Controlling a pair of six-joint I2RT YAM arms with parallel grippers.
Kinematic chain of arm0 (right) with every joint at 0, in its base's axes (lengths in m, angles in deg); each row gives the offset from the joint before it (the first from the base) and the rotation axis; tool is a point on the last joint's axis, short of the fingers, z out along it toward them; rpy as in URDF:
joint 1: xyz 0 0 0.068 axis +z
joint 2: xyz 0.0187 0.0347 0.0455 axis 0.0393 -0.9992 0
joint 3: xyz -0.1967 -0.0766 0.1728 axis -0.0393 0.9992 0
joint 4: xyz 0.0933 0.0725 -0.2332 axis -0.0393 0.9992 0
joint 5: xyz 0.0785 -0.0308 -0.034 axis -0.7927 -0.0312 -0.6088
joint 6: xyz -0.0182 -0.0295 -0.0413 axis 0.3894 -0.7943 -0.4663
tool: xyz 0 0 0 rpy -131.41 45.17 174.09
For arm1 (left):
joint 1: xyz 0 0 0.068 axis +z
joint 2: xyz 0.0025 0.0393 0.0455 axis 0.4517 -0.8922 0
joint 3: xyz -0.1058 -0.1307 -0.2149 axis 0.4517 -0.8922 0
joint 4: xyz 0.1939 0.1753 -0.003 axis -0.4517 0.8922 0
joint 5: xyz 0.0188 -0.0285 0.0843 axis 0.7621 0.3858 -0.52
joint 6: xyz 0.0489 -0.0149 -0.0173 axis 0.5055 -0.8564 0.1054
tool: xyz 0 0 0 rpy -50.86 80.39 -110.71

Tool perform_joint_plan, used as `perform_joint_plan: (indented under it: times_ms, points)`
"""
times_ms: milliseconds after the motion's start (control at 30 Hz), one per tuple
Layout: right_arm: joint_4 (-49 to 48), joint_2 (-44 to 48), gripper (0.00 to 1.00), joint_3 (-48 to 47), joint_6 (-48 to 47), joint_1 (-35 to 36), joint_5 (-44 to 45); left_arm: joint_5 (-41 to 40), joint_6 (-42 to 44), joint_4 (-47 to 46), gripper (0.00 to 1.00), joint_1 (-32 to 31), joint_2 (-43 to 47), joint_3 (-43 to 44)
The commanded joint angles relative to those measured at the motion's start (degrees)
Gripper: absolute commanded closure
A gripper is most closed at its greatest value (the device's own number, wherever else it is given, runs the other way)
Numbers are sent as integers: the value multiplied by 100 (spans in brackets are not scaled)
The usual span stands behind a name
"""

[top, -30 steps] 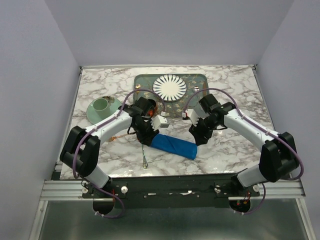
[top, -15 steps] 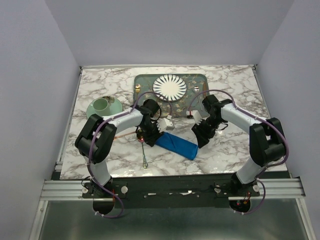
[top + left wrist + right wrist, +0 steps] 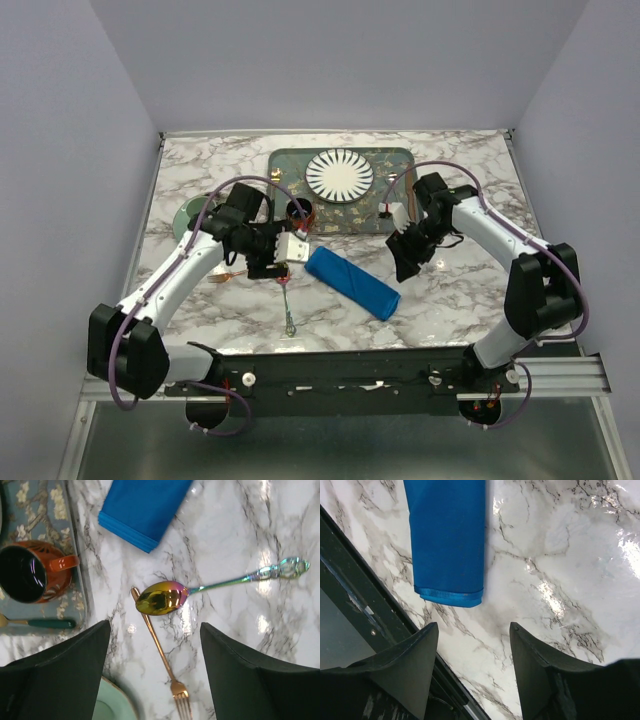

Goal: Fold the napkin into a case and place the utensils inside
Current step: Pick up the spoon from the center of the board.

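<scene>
Two robot arms move over a marble table (image 3: 240,525). The left gripper (image 3: 155,630) hangs spread and empty above the utensils. The iridescent spoon (image 3: 161,598) lies with its gold bowl touching the handle of the copper-pink fork (image 3: 159,650), which runs between the fingers (image 3: 65,670). The blue case (image 3: 350,283), folded narrow, rests mid-table just beside the spoon, near a patterned tray (image 3: 395,165) bearing an orange mug (image 3: 30,572) and a striped plate (image 3: 339,174). The right gripper (image 3: 472,626), also parted and holding nothing, hovers by the case's right-hand end.
</scene>
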Motion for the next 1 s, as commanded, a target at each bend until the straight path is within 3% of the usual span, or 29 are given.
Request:
perform_joint_plan:
  times_ms: [0, 367, 867, 967]
  points:
    - [149, -81, 32, -265, 191, -33, -4, -51, 2644, 517, 17, -62, -15, -529]
    - [149, -318, 31, -380, 454, -33, 67, -183, 4465, 570, 30, -500, -947, -801]
    - [87, -406, 31, -371, 674, -33, -12, -850, 4940, 509, 60, -773, -1957, -819]
    - [78, -441, 31, -397, 674, -33, 5, -956, 4835, 491, 70, -861, -2089, -766]
